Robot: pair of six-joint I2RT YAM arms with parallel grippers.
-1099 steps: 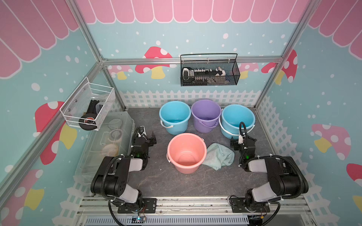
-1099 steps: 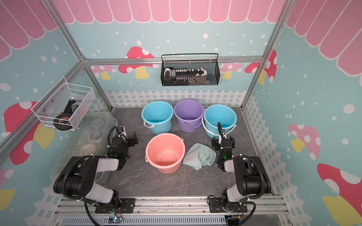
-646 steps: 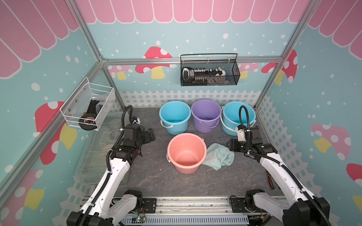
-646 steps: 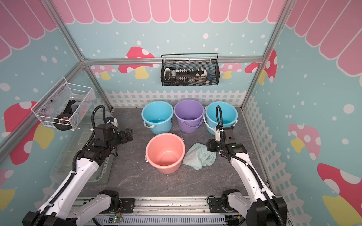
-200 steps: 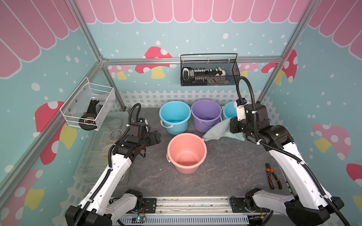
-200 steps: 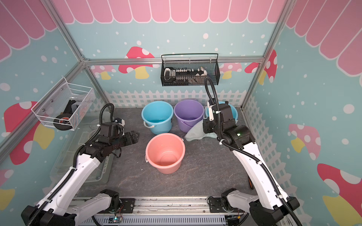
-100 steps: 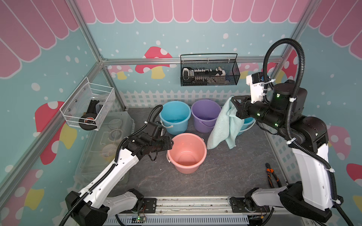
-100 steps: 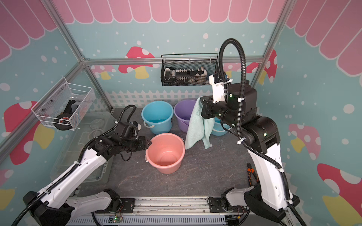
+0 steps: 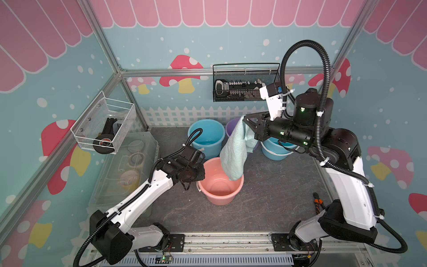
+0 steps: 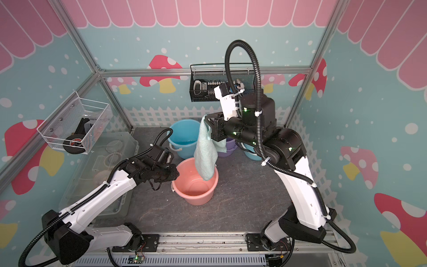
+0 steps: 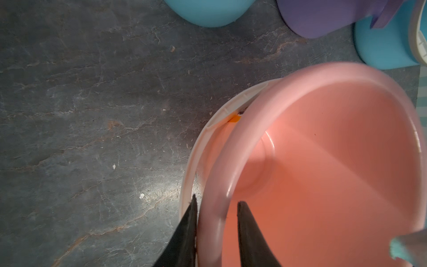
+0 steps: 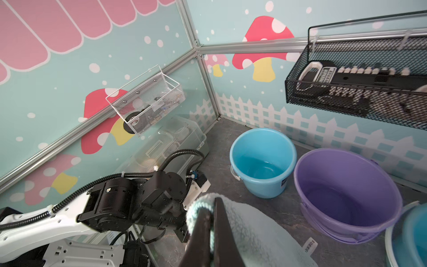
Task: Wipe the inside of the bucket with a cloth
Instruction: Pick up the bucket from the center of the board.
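the right claw (image 9: 245, 120) was clenched on the top edge of the cloth (image 9: 235, 154), and the aqua-green cloth hung straight down below it. in both top views its lower tip reached the mouth of the pink bucket (image 9: 219, 198), on the side away from the left claw (image 9: 200, 173); whether it touched the rim i cannot tell.

the top views hid the left claw's fingers under its black body. the left wrist view showed them: one finger (image 11: 190, 231) outside the pink rim, beside the white handle (image 11: 208, 129), and the second one inside, with the rim between them. whether they pressed the rim i cannot tell. a cloth corner (image 11: 402, 247) showed across the bucket from this claw.

only the right wrist view showed the pinch closely, and beyond that claw the purple bucket (image 12: 346, 185) and a blue bucket (image 12: 263, 161), both standing upright. in the top views the cloth covered most of the purple one.
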